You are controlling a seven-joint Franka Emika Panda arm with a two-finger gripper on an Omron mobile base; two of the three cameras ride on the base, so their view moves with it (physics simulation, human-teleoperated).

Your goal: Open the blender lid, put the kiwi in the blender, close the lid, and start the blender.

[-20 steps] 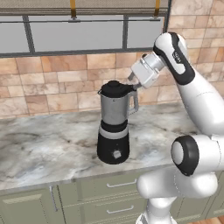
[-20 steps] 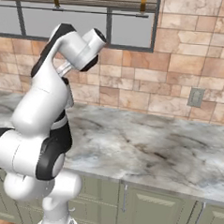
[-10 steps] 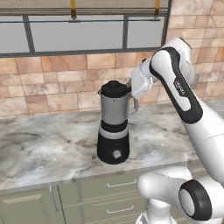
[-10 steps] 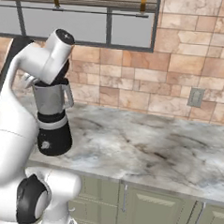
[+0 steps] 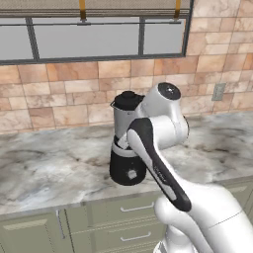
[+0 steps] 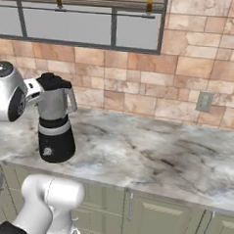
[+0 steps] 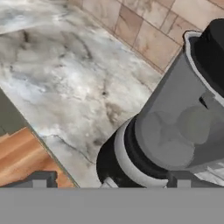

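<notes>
black blender lid [image 5: 127, 100] sat on the blender [image 6: 55, 119], left of frame, on the bench [image 6: 151, 155]; fingers [image 7: 39, 179] spread wide, empty, beside the jar for approach.

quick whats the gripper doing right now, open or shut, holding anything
gripper: open, holding nothing; its fingertips stand wide apart beside the blender, whose blender lid is on the jar.

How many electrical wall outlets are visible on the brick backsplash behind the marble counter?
1. A single grey wall outlet plate sits on the tan brick backsplash to the right of the tall grey-jar blender. The white robot arm hides part of the wall, so another could be hidden.
</notes>
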